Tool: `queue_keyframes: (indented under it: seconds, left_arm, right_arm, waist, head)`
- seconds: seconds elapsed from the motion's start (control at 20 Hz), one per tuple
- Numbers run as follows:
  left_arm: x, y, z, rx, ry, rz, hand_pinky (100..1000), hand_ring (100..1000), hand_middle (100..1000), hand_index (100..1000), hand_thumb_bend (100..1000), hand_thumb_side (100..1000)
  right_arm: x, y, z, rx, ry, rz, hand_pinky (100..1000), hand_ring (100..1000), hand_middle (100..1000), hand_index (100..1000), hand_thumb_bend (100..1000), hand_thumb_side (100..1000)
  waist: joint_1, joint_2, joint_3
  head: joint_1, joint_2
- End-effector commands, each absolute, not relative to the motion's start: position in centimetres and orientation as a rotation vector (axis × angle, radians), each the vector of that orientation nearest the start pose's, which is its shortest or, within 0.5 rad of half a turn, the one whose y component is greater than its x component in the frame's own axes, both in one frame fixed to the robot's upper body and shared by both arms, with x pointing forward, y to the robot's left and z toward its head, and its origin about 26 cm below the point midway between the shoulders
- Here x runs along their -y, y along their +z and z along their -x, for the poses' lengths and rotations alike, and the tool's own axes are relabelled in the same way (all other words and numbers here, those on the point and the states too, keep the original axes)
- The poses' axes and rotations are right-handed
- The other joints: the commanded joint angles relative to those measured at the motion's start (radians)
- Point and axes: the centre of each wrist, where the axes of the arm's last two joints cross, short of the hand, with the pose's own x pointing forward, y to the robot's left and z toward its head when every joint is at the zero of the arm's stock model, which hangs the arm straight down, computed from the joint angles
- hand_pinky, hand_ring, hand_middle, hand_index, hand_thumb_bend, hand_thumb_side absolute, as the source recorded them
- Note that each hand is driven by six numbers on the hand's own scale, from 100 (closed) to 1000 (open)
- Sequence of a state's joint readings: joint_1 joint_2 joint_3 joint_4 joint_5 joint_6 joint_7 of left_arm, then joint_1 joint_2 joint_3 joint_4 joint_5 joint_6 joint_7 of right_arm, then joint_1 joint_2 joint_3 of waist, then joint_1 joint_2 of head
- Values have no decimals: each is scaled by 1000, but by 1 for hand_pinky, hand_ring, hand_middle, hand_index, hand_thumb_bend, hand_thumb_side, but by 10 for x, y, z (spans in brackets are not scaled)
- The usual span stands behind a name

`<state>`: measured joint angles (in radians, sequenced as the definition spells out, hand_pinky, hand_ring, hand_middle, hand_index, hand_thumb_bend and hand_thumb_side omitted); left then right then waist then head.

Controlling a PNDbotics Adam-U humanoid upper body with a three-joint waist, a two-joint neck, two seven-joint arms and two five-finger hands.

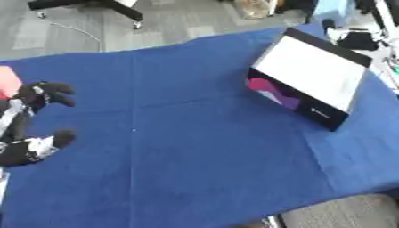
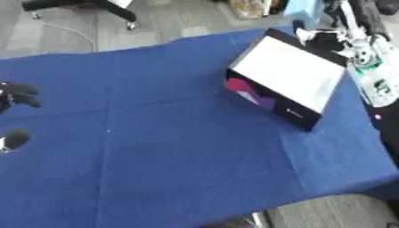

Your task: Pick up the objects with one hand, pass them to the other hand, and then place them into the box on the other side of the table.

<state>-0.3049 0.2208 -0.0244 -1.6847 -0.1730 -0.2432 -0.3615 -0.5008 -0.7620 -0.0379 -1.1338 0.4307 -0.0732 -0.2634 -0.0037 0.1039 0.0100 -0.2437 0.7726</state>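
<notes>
A black box (image 1: 323,113) with white showing at the top stands on the right side of the blue table (image 1: 195,147). On its near side is a pink and purple pattern (image 1: 289,101). My left hand (image 1: 45,94) is at the table's left edge, with fingers spread, thumb (image 1: 62,138) apart and nothing between them. A pink-red thing (image 1: 8,81) shows just beyond that hand, cut off by the view's edge. My right hand (image 2: 321,41) is behind the box's far corner, its silver arm (image 2: 366,53) coming in from the upper right.
Grey floor runs beyond the table's far edge, where a black chair base (image 1: 117,8) stands. Clutter sits past the far right corner. The table's near edge runs across the lower right.
</notes>
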Motion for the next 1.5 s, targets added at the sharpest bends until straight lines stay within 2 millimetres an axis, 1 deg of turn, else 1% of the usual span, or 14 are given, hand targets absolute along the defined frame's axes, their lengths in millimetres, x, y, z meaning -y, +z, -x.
queue_keyframes:
  seconds: [0.05,0.1,0.2,0.25,0.3,0.35,0.45,0.8,1.0,1.1,1.3,1.35,1.45,1.5]
  left_arm:
    - [-254,130,-334,2137,-758,-58,820,643,696,792,718,609]
    - [-254,130,-333,2139,-752,-62,820,643,696,792,717,610]
    - [-255,130,-331,2140,-753,-70,820,643,697,793,717,611]
    - [-255,131,-330,2139,-754,-73,820,643,697,793,717,611]
    - [-255,131,-330,2140,-755,-73,820,643,697,793,716,611]
    - [-255,131,-329,2140,-756,-73,820,643,697,793,717,611]
    - [-254,131,-329,2139,-757,-70,821,643,698,794,717,613]
    - [-253,128,-328,2128,-762,-59,821,644,699,795,717,616]
    - [-252,127,-328,2125,-766,-53,822,644,699,796,717,619]
    - [-252,127,-328,2125,-767,-51,822,644,699,796,718,619]
    - [-251,127,-328,2126,-771,-47,822,644,700,796,717,620]
    - [-251,127,-328,2126,-772,-47,822,644,699,796,716,621]
    - [-252,127,-328,2126,-772,-49,822,644,699,797,716,621]
    - [-252,127,-328,2127,-771,-52,822,644,699,797,716,621]
  right_arm:
    - [507,142,-366,1458,525,1297,648,766,580,809,100,307]
    - [515,133,-363,1409,541,1291,656,770,590,820,100,329]
    - [523,120,-359,1346,575,1270,669,781,609,851,109,409]
    - [525,116,-357,1325,597,1257,682,789,620,868,188,435]
    - [526,113,-356,1306,624,1243,690,792,633,877,185,483]
    - [527,113,-355,1293,648,1233,695,792,636,877,194,490]
    - [527,113,-355,1276,690,1224,706,793,643,879,244,523]
    - [525,114,-356,1243,771,1207,732,805,669,897,318,592]
    - [525,113,-356,1232,789,1201,732,802,666,893,292,605]
    - [522,113,-358,1242,800,1202,734,802,667,891,299,601]
    - [514,121,-365,1251,877,1215,764,811,696,909,374,605]
    - [511,125,-367,1253,906,1222,781,819,718,936,418,615]
    - [503,138,-372,1273,975,1249,805,835,756,974,471,639]
    - [498,146,-374,1290,1005,1268,813,839,768,982,476,650]
  waist:
    - [7,-14,4]
    - [7,-14,5]
    - [7,-15,6]
    - [7,-15,6]
    - [6,-16,5]
    - [6,-17,5]
    - [5,-18,5]
    - [4,-19,8]
    - [3,-18,9]
    - [2,-18,10]
    - [3,-18,12]
    - [3,-18,12]
    - [2,-18,13]
    - [2,-18,13]
  head:
    - [-27,-3]
    - [-33,-3]
    - [-39,-3]
    - [-40,-3]
    - [-41,-3]
    - [-42,-3]
    - [-42,-3]
    - [-42,-3]
    - [-45,-3]
    - [-47,-3]
    - [-52,-3]
    - [-52,-3]
    - [-52,-3]
    - [-51,-3]
